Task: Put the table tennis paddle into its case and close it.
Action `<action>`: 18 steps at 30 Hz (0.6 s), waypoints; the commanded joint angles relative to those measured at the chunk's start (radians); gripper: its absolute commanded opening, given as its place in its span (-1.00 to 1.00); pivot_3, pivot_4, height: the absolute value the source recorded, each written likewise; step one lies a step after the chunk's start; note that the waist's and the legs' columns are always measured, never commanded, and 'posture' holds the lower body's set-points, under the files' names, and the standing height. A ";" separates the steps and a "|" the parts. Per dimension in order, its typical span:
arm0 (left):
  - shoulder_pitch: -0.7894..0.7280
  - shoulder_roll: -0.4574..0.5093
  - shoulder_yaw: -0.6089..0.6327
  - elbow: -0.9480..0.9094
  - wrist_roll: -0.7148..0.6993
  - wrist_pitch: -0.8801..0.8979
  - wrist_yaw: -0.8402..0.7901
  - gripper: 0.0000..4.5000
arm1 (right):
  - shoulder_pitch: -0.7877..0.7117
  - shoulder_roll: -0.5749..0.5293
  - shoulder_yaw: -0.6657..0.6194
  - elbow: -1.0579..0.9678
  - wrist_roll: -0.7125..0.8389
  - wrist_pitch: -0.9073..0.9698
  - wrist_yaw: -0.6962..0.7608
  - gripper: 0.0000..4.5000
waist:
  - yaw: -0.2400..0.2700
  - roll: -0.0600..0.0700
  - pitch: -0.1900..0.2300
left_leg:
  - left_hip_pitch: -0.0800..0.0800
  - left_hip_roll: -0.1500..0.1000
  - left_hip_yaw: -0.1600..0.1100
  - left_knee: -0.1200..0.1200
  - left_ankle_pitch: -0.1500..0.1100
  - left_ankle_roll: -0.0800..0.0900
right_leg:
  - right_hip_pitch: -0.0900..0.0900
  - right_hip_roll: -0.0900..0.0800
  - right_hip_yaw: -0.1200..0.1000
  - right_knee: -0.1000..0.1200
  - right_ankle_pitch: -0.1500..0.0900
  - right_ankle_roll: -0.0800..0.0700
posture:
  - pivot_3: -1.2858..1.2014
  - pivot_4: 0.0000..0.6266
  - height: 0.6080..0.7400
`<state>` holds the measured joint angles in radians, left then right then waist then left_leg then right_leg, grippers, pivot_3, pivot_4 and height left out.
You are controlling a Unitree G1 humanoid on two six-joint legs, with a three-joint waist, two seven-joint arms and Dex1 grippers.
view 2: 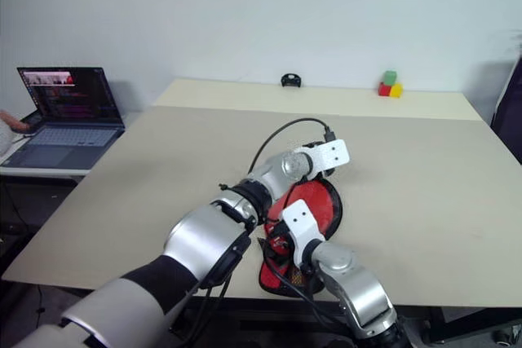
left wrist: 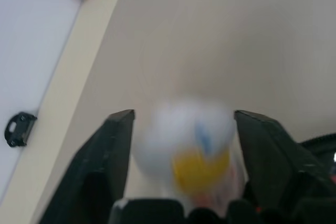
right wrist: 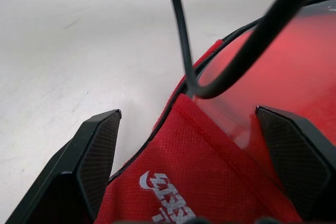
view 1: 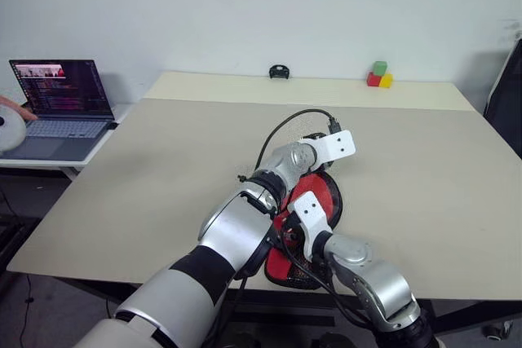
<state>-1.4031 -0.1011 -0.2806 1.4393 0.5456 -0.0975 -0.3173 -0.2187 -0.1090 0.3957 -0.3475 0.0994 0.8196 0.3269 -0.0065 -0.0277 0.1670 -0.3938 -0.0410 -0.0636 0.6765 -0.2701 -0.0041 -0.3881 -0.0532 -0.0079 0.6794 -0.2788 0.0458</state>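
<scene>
Left eye view: centre, slightly low, lies the case (view 1: 325,201), red panel up with black edging, flat on the beige table (view 1: 163,177) near its front edge. Across it reach both arms, hiding most of it. Upper left holds an open laptop (view 1: 61,103) on a side desk; far edge shows a small black object (view 1: 280,72) and coloured blocks (view 1: 379,75) at upper right.

Right eye view: same layout, case at centre-low under the two wrists, a black cable (view 2: 281,136) looping over the upper arm.

Left wrist view: left gripper (left wrist: 181,145) with fingers (left wrist: 113,156) about half open at lower left and lower right. Between them sits a blurred whitish, yellow-marked shape; cannot tell what it is or whether the pads touch it. Beyond, bare table, blocks at upper left.

Right wrist view: right gripper (right wrist: 202,156) spread fully wide, black fingers (right wrist: 92,156) at lower left and lower right, straddling the case's red fabric edge without clamping it. Upper right shows the red face of the table tennis paddle (right wrist: 283,72) behind see-through plastic, inside the case. Cable crosses in front.
</scene>
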 commanded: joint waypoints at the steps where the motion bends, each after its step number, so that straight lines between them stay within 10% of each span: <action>1: -0.002 0.011 -0.002 -0.046 -0.001 -0.015 -0.003 0.50 | 0.040 -0.011 0.049 0.127 0.014 0.091 0.026 1.00 | -0.003 0.002 -0.002 | 0.000 0.000 0.000 0.000 0.000 0.000 | 0.000 0.000 0.000 0.000 0.000 0.000 | 0.03 -0.52 1.00; 18: 0.037 0.200 0.315 -0.187 -0.392 -0.153 -0.337 0.50 | -0.032 -0.109 -0.016 0.070 0.078 0.095 0.162 1.00 | -0.023 0.005 -0.004 | 0.004 0.000 0.000 -0.001 0.000 0.000 | 0.003 0.000 0.000 0.000 0.000 0.000 | 0.03 -0.52 1.00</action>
<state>-1.3895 0.0807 0.0144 1.3135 0.2029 -0.2137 -0.5829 -0.2913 -0.1862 0.3820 -0.3035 0.1479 0.8313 0.4595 -0.0292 -0.0227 0.1628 -0.3900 -0.0408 -0.0637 0.6760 -0.2701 -0.0043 -0.3851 -0.0533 -0.0077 0.6794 -0.2790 0.0463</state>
